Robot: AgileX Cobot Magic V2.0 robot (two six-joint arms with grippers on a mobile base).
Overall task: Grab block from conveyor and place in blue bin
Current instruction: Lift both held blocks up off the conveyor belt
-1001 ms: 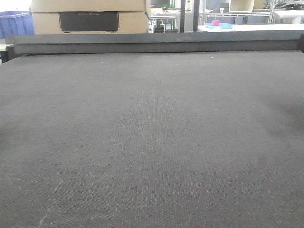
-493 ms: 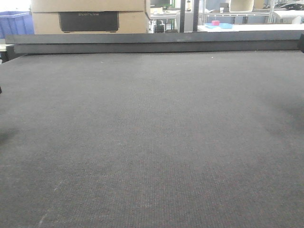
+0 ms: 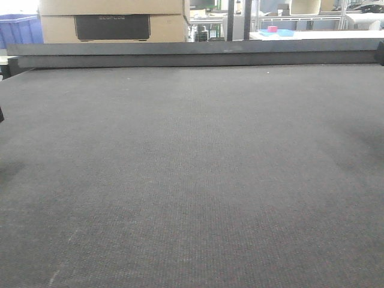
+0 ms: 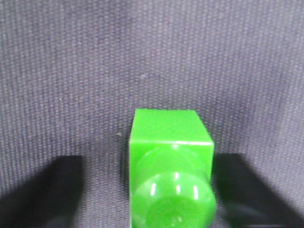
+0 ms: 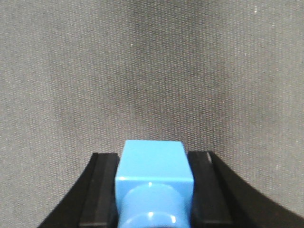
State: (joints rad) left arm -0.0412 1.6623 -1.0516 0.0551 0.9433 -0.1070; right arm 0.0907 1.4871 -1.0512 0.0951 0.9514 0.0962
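Note:
The conveyor fills the front view, and no block shows on it there. Behind its far rail, at the back left, stands the blue bin. In the left wrist view a green block with a round stud sits on the belt between the fingers of my left gripper, which is open. The right finger is close beside the block, while the left finger stands well apart. My right gripper is shut on a blue block just above the belt.
Cardboard boxes stand behind the rail. A far table at the back right carries a small pink object. A dark sliver of my left arm shows at the left edge.
A dark sliver of the left arm has come in at the left edge of the front view and sunk slightly. A shadow has spread on the belt below it.

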